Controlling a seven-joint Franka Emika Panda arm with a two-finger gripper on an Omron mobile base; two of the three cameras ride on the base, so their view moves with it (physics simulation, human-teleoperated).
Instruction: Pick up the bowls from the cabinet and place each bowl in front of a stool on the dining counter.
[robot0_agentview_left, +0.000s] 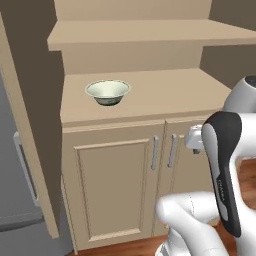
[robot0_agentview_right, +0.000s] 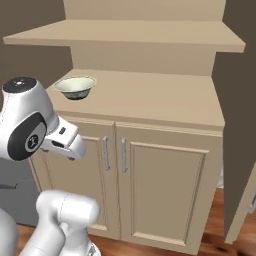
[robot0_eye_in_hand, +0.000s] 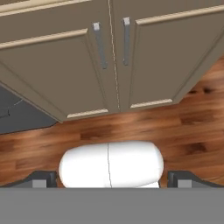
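One pale cream-green bowl (robot0_agentview_left: 107, 92) (robot0_agentview_right: 75, 86) stands upright on the shelf surface of the beige cabinet (robot0_agentview_left: 116, 177) (robot0_agentview_right: 165, 175), in the open niche toward its left side. The double doors below are closed. My gripper (robot0_eye_in_hand: 112, 180) hangs low in front of those doors, well below and to the right of the bowl, and looks down at the door handles and the floor. Its fingertips (robot0_eye_in_hand: 43, 179) stand far apart with nothing between them, so it is open. The stool and the dining counter are out of view.
An upper shelf (robot0_agentview_left: 150, 32) overhangs the niche, leaving limited height above the bowl. A grey fridge (robot0_agentview_left: 17, 175) stands left of the cabinet. A dark open cabinet door stands at the right side. Reddish wood floor (robot0_eye_in_hand: 183, 122) runs below the doors.
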